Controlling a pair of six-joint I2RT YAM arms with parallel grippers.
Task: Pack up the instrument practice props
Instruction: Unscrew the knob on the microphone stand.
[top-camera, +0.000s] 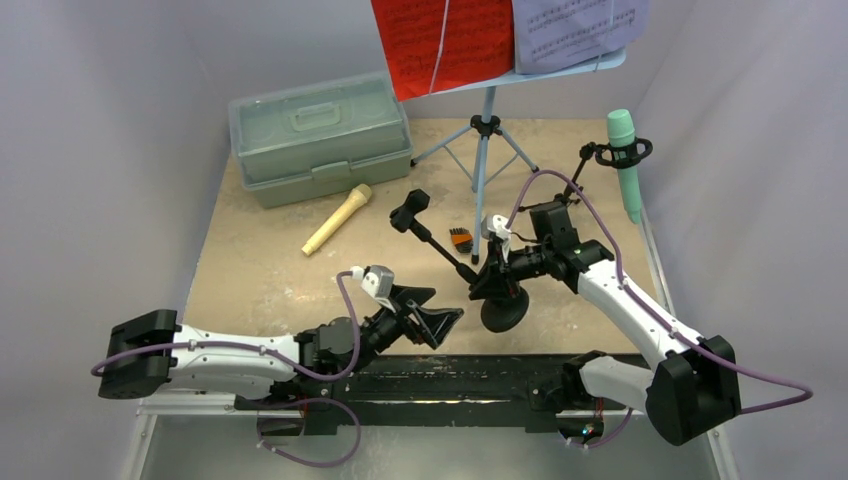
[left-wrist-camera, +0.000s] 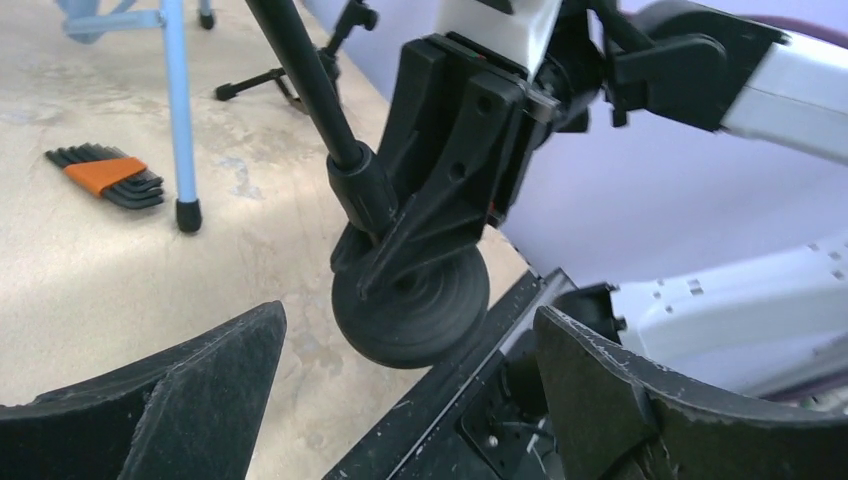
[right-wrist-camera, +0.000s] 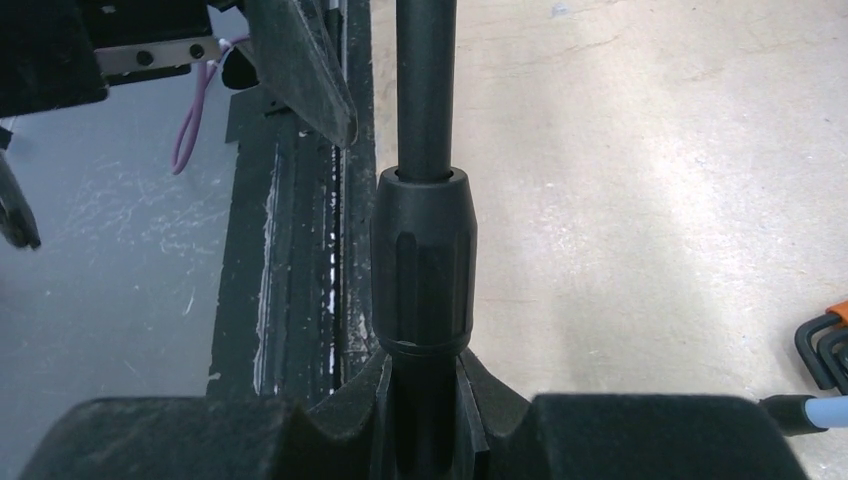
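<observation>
Beige counter (top-camera: 255, 275). Right end effector (top-camera: 492, 282) pinches the round-base mic holder (top-camera: 505, 316) stem. Left end effector (top-camera: 438, 312) is spread, empty.

We see white shells and blocky black joints on the left arm (top-camera: 235, 358) and the right arm (top-camera: 625, 300). A purple cable (top-camera: 790, 384) loops along each. The fingers (left-wrist-camera: 180, 400) are black, wedge-shaped and scuffed.

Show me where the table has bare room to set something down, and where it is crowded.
Widest bare patch: front-left table, between the green case, the tan microphone and the left arm. Crowded: the centre, where music rack legs, hex keys, the round-base mic holder in the right gripper and the open left gripper bunch together.
</observation>
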